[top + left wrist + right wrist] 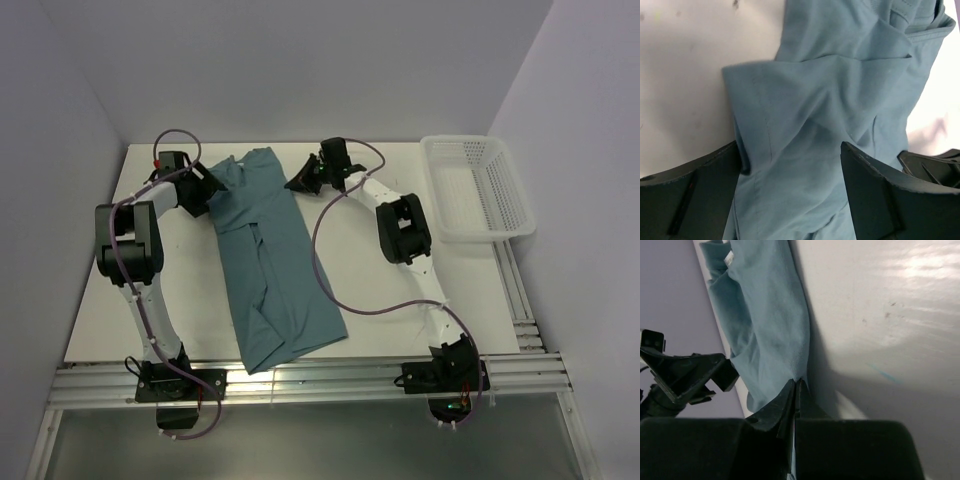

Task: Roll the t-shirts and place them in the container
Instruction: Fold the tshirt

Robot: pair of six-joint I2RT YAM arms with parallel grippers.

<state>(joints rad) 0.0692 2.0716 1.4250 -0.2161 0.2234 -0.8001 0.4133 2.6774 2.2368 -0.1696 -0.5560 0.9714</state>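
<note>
The teal-blue t-shirt (pixel 280 270) lies folded into a long strip on the white table (pixel 480 285), running from the far edge toward the near rail. At its far left corner my left gripper (pixel 208 188) stands open. In the left wrist view this gripper (pixel 790 150) has rumpled t-shirt cloth (pixel 830 90) lying between its wide-set fingers (pixel 700 190), unpinched. My right gripper (pixel 298 182) is at the far right corner. In the right wrist view it (pixel 796 381) is shut on the edge of the t-shirt (pixel 765 315), which pulls into a small peak at the tips.
A white mesh basket (pixel 480 190) stands at the back right of the table. Purple walls close in at the back and both sides. A metal rail (pixel 320 375) runs along the near edge. The right arm's cable (pixel 330 270) loops beside the shirt.
</note>
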